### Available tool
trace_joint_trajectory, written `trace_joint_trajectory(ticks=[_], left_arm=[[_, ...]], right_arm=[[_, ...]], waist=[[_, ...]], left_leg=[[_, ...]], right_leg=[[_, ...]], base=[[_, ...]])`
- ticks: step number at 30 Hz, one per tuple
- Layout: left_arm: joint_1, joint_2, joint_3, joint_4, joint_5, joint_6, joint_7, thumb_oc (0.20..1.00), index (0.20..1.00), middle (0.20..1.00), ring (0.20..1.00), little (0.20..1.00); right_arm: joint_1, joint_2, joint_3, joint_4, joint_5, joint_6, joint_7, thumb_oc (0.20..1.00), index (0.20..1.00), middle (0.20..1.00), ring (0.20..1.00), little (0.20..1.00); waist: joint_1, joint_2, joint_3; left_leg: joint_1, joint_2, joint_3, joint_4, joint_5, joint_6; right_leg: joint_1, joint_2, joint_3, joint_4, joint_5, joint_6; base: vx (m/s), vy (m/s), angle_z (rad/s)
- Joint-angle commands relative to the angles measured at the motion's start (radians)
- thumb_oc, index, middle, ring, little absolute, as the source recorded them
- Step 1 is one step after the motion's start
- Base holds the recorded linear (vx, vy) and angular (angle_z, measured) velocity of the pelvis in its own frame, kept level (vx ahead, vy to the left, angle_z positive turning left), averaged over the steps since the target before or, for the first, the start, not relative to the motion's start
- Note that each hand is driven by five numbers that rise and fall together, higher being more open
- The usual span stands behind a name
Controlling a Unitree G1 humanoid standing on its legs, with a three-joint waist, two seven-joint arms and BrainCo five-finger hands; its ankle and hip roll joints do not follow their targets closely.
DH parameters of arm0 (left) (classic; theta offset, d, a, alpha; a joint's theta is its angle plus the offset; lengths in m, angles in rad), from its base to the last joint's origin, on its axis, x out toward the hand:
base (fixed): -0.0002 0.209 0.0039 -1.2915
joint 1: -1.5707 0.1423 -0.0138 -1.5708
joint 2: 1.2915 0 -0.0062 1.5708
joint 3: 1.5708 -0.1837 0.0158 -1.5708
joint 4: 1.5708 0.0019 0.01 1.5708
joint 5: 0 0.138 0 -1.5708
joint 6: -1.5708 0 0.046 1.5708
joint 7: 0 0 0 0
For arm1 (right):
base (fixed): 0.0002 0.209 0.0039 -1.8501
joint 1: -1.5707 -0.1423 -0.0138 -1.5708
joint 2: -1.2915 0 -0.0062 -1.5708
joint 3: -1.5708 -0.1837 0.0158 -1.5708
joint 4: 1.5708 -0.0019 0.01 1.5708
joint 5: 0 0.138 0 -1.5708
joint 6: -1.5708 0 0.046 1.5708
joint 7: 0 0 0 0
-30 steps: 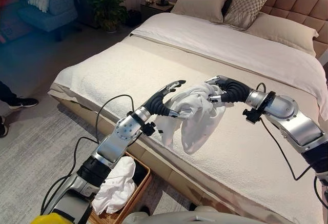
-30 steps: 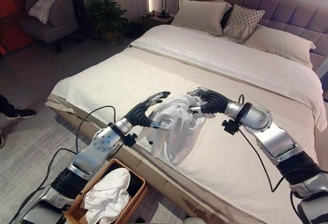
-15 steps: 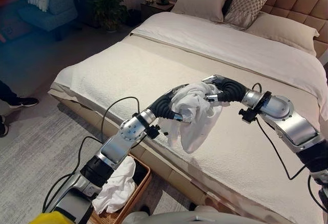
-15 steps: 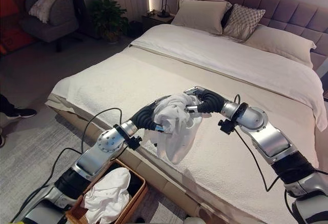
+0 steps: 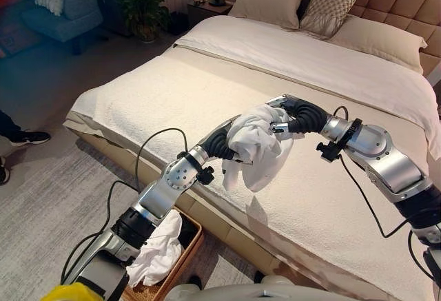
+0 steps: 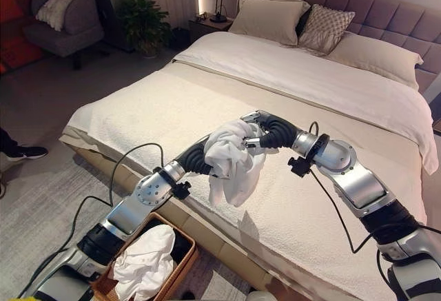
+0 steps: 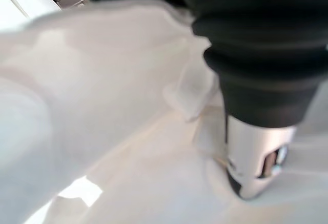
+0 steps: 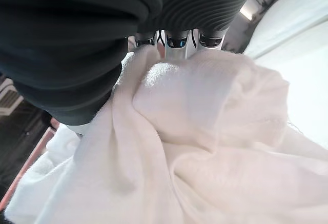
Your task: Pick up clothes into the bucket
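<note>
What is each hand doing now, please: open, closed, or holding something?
Left hand: pressed into the white garment; fingers hidden, cannot be told.
Right hand: closed on the same garment, lifted above the bed.

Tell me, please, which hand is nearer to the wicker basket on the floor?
The left. The left hand is at the white garment, above and beyond the wicker basket; the right hand is farther across the bed.

White cloth over cream bedding

The garment (image 5: 256,141) between the left hand (image 5: 231,151) and the right hand (image 5: 279,118) is plain white; the bed (image 5: 172,87) under them is cream; the basket (image 6: 180,265) below the left arm is woven brown, holding white clothes (image 6: 141,256); one pillow (image 5: 328,12) beyond the hands is lattice-patterned.
</note>
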Motion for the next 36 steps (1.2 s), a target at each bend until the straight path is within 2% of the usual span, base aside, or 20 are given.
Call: trace_joint_trajectory(ticks=[1, 4, 5, 6, 7, 8, 23, 25, 26, 27, 32, 36], left_arm=[[-0.007, -0.021, 0.026, 0.039, -0.037, -0.034, -0.009, 1.0, 1.0, 1.0, 1.0, 1.0], [-0.008, -0.023, 0.026, 0.039, -0.047, -0.03, -0.016, 1.0, 1.0, 1.0, 1.0, 1.0], [-0.003, -0.023, 0.029, 0.041, -0.058, -0.026, -0.024, 0.821, 0.821, 0.821, 0.821, 0.821], [-0.003, -0.022, 0.029, 0.041, -0.058, -0.026, -0.024, 0.558, 0.558, 0.558, 0.558, 0.558], [-0.003, -0.022, 0.028, 0.042, -0.063, -0.025, -0.029, 0.416, 0.416, 0.416, 0.416, 0.416], [-0.003, -0.02, 0.029, 0.04, -0.069, -0.024, -0.034, 0.2, 0.2, 0.2, 0.2, 0.2], [0.044, -0.017, 0.05, 0.016, -0.253, -0.02, -0.054, 0.2, 0.2, 0.2, 0.2, 0.2], [0.058, -0.017, 0.057, 0.016, -0.273, -0.018, -0.055, 0.2, 0.2, 0.2, 0.2, 0.2], [0.058, -0.017, 0.057, 0.016, -0.273, -0.018, -0.055, 0.2, 0.2, 0.2, 0.2, 0.2], [0.075, -0.016, 0.07, 0.022, -0.286, -0.017, -0.052, 0.2, 0.2, 0.2, 0.2, 0.2], [0.133, 0.003, 0.13, 0.019, -0.303, -0.016, -0.041, 0.2, 0.2, 0.2, 0.2, 0.2], [0.224, 0.039, 0.229, -0.008, -0.31, -0.022, -0.029, 0.2, 0.2, 0.2, 0.2, 0.2]], right_arm=[[-0.073, 0.047, -0.034, -0.074, 0.066, -0.054, -0.025, 0.2, 0.2, 0.2, 0.2, 0.2], [-0.073, 0.05, -0.034, -0.073, 0.065, -0.05, -0.022, 0.2, 0.2, 0.2, 0.2, 0.2], [-0.069, 0.049, -0.038, -0.074, 0.063, -0.048, -0.018, 0.2, 0.2, 0.2, 0.2, 0.2], [-0.068, 0.049, -0.038, -0.074, 0.063, -0.048, -0.018, 0.2, 0.2, 0.2, 0.2, 0.2], [-0.068, 0.048, -0.038, -0.074, 0.063, -0.046, -0.017, 0.2, 0.2, 0.2, 0.2, 0.2], [-0.067, 0.05, -0.039, -0.074, 0.063, -0.044, -0.015, 0.2, 0.2, 0.2, 0.2, 0.2], [-0.029, 0.067, -0.065, -0.05, 0.027, -0.044, -0.019, 0.2, 0.2, 0.2, 0.2, 0.2], [-0.018, 0.069, -0.076, -0.047, 0.012, -0.046, -0.024, 0.715, 0.715, 0.715, 0.715, 0.715], [-0.018, 0.069, -0.076, -0.047, 0.012, -0.046, -0.024, 0.715, 0.715, 0.715, 0.715, 0.715], [-0.004, 0.074, -0.091, -0.041, -0.007, -0.048, -0.034, 1.0, 1.0, 1.0, 1.0, 1.0], [0.047, 0.083, -0.147, -0.019, -0.039, -0.051, -0.058, 1.0, 1.0, 1.0, 1.0, 1.0], [0.131, 0.088, -0.227, 0.001, -0.066, -0.05, -0.073, 1.0, 1.0, 1.0, 1.0, 1.0]], waist=[[0.009, -0.033, -0.067], [0.009, -0.033, -0.069], [0.009, -0.033, -0.07], [0.009, -0.033, -0.07], [0.009, -0.033, -0.071], [0.009, -0.033, -0.071], [0.013, -0.029, -0.073], [0.014, -0.028, -0.073], [0.014, -0.028, -0.073], [0.014, -0.026, -0.073], [0.014, -0.024, -0.075], [0.017, -0.021, -0.075]], left_leg=[[-0.082, -0.003, -0.006, 0.116, -0.092, 0.003], [-0.081, -0.004, -0.007, 0.114, -0.092, 0.003], [-0.081, -0.004, -0.008, 0.114, -0.092, 0.003], [-0.081, -0.004, -0.008, 0.114, -0.092, 0.003], [-0.08, -0.004, -0.008, 0.114, -0.092, 0.003], [-0.079, -0.004, -0.007, 0.113, -0.091, 0.003], [-0.07, -0.003, -0.008, 0.118, -0.103, 0.002], [-0.068, -0.002, -0.008, 0.117, -0.104, 0.002], [-0.068, -0.002, -0.008, 0.117, -0.104, 0.002], [-0.067, -0.003, -0.008, 0.118, -0.104, 0.001], [-0.065, -0.005, -0.008, 0.117, -0.106, 0.002], [-0.065, -0.004, -0.008, 0.115, -0.105, 0.002]], right_leg=[[-0.045, -0.03, -0.021, 0.09, -0.034, 0.021], [-0.044, -0.031, -0.022, 0.089, -0.035, 0.021], [-0.042, -0.031, -0.021, 0.088, -0.034, 0.021], [-0.041, -0.031, -0.021, 0.088, -0.034, 0.021], [-0.041, -0.031, -0.021, 0.087, -0.034, 0.021], [-0.041, -0.031, -0.021, 0.086, -0.034, 0.021], [-0.029, -0.034, -0.023, 0.086, -0.04, 0.021], [-0.028, -0.035, -0.023, 0.086, -0.04, 0.021], [-0.028, -0.035, -0.023, 0.086, -0.04, 0.021], [-0.028, -0.035, -0.022, 0.086, -0.039, 0.021], [-0.027, -0.034, -0.02, 0.085, -0.04, 0.02], [-0.027, -0.032, -0.019, 0.084, -0.042, 0.02]], base=[[0.0, 0.0, 0.0], [0.0, 0.0, 0.0], [0.0, 0.0, 0.0], [0.0, 0.0, 0.0], [0.0, 0.0, 0.0], [0.0, 0.0, 0.0], [0.0, 0.0, 0.0], [0.0, 0.0, 0.0], [0.0, 0.0, 0.0], [0.0, 0.0, 0.0], [0.0, 0.0, 0.0], [0.0, 0.0, 0.0]])
